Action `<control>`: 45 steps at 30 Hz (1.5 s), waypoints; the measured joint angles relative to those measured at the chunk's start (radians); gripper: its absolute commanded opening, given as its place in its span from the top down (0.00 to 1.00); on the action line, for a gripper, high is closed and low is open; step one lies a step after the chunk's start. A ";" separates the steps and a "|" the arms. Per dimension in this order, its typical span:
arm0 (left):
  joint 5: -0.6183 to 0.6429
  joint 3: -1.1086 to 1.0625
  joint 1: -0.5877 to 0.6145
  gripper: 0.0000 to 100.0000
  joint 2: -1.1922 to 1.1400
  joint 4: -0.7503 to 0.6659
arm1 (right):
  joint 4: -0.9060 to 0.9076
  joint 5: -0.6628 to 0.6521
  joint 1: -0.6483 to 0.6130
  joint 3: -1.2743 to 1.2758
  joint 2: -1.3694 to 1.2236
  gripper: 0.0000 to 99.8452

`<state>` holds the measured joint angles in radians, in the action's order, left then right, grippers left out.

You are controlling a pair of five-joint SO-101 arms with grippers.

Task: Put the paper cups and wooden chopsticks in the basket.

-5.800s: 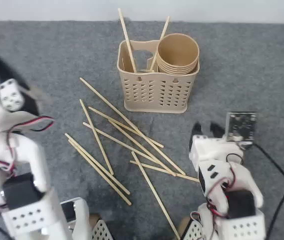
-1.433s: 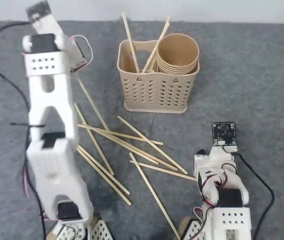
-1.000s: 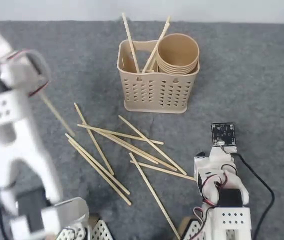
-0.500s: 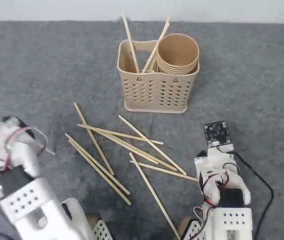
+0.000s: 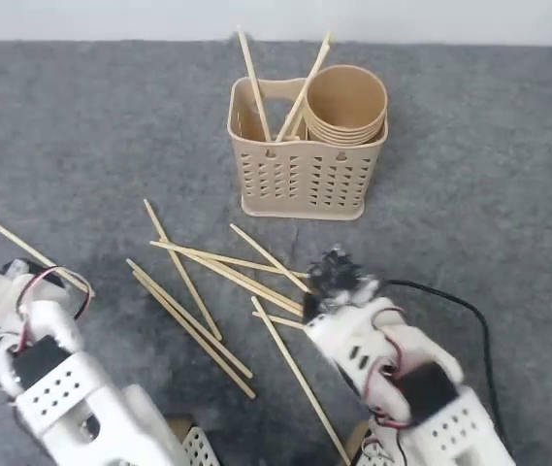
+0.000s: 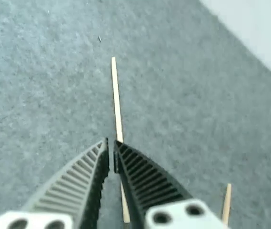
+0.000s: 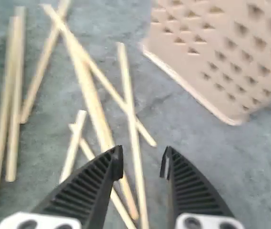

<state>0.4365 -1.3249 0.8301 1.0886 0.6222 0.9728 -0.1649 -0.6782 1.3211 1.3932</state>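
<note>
A beige basket (image 5: 300,180) stands at the back middle with stacked paper cups (image 5: 345,102) and a few wooden chopsticks (image 5: 249,73) in it. Several loose chopsticks (image 5: 222,277) lie crossed on the grey carpet in front. At the near left, my left gripper (image 6: 111,145) is shut and empty above one chopstick (image 6: 116,102), which lies on the carpet; the high view shows this chopstick (image 5: 18,241) angled away from that gripper (image 5: 25,280). My right gripper (image 7: 142,156) is open low over the pile, with a loose chopstick (image 7: 130,129) between its fingers, near the basket wall (image 7: 221,57). The high view shows the right gripper (image 5: 336,270) at the pile's right end.
Grey carpet (image 5: 489,194) covers the table, with open room left and right of the basket. A black cable (image 5: 450,296) trails behind the right arm. Another chopstick end (image 6: 226,202) lies near the left gripper.
The left arm swung from the far left down to the near left. The right arm moved left, to the pile's right end.
</note>
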 measured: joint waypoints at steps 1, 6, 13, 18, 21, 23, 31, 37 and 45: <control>0.002 0.000 0.002 0.99 0.000 0.000 | -0.043 0.002 -0.008 -0.011 -0.052 0.85; -0.003 0.000 0.018 0.96 0.000 -0.021 | -0.222 0.002 -0.031 -0.176 -0.423 0.85; 0.002 -0.003 0.032 0.89 0.000 -0.025 | -0.267 0.008 -0.040 -0.585 -1.071 0.85; 0.003 -0.015 0.032 0.89 0.000 -0.044 | -0.269 0.012 -0.043 -0.841 -1.445 0.85; 0.005 -0.015 0.034 0.89 -0.026 -0.054 | -0.269 0.012 -0.043 -0.914 -1.573 0.85; 0.005 -0.014 0.035 0.89 -0.077 -0.083 | -0.269 0.012 -0.041 -0.941 -1.616 0.85; 0.018 0.075 0.035 0.89 -0.307 -0.118 | -0.311 0.012 -0.009 -0.997 -1.711 0.85; 0.020 0.078 0.035 0.89 -0.315 -0.132 | -0.347 0.012 0.003 -1.002 -1.741 1.00; 0.023 0.078 0.035 0.89 -0.318 -0.170 | -0.358 0.057 0.005 -0.999 -1.715 0.99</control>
<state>0.4595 -1.2467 0.8654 0.7710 0.4519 0.6153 -0.1082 -0.6736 0.3222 -0.3222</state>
